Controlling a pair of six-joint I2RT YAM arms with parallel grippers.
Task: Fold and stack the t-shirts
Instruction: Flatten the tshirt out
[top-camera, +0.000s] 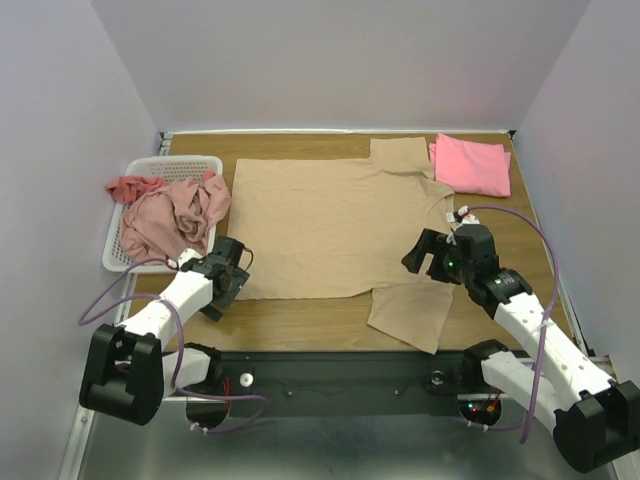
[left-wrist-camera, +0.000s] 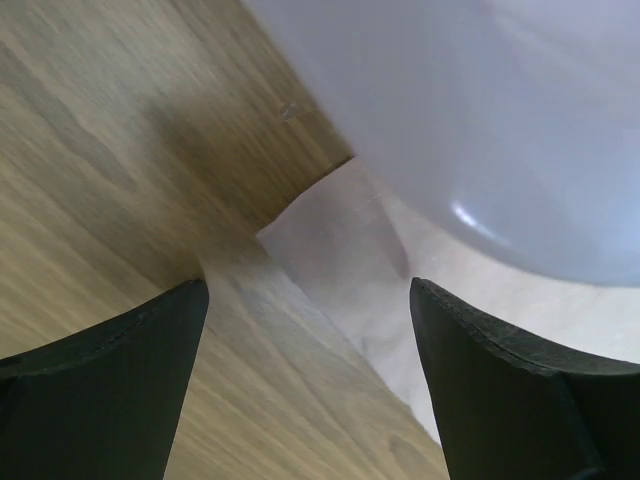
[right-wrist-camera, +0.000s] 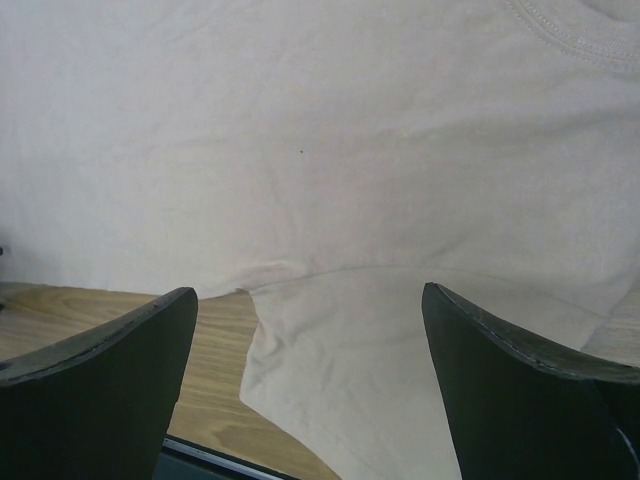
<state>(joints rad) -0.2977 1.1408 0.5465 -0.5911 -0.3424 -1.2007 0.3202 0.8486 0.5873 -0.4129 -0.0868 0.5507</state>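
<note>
Left gripper (left-wrist-camera: 310, 300), right gripper (right-wrist-camera: 310, 300) both spread, empty; tan t-shirt (top-camera: 330, 225) flat, smooth on wood-grain table (top-camera: 300, 315).

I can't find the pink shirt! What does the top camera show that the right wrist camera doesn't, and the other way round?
Only the top camera: the folded pink t-shirt in the far right corner, the white basket with crumpled shirts, and the left hand. Only the right wrist camera: the collar's stitching up close. Both: the tan t-shirt, the wooden table and the open right hand.
</note>
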